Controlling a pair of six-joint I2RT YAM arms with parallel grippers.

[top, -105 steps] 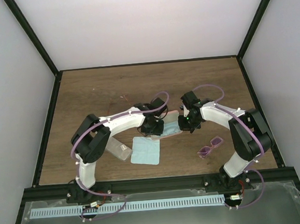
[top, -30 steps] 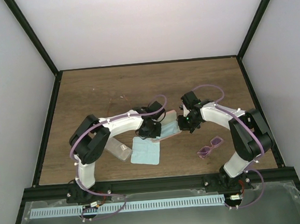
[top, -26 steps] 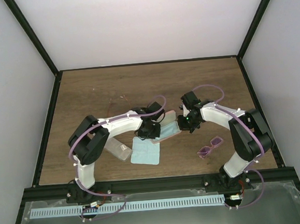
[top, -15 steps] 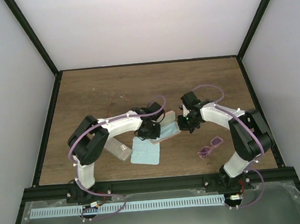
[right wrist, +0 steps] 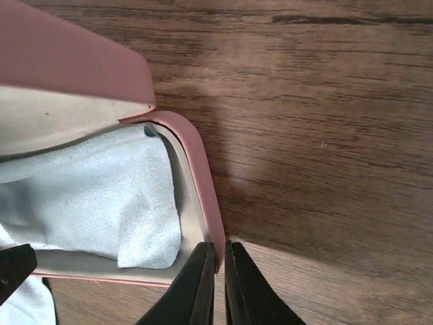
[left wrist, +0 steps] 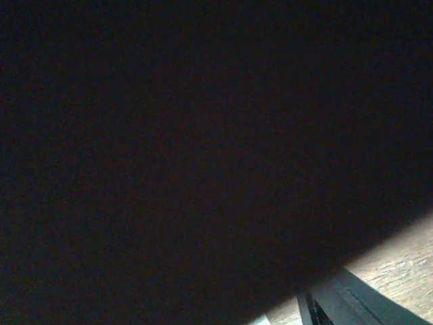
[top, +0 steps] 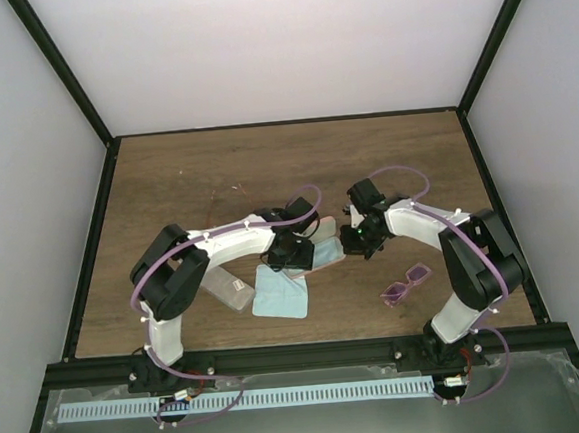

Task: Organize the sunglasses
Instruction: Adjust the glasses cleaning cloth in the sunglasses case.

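Note:
The purple-pink sunglasses lie on the table, right of centre and apart from both arms. A thin orange-lensed pair lies further back on the left. Between the arms sits the open pink case with a light blue cloth inside. My right gripper is shut on the pink case's rim at its right end. My left gripper hovers over the case's left end. The left wrist view is almost black, showing only one dark finger and a strip of wood.
A grey case lies near the left arm's elbow. A second light blue cloth is spread flat in front of the pink case. Black frame rails edge the wooden table.
My left wrist has shifted slightly toward the near left, and the pink case has shifted with it. My right gripper has kept its hold on the case rim.

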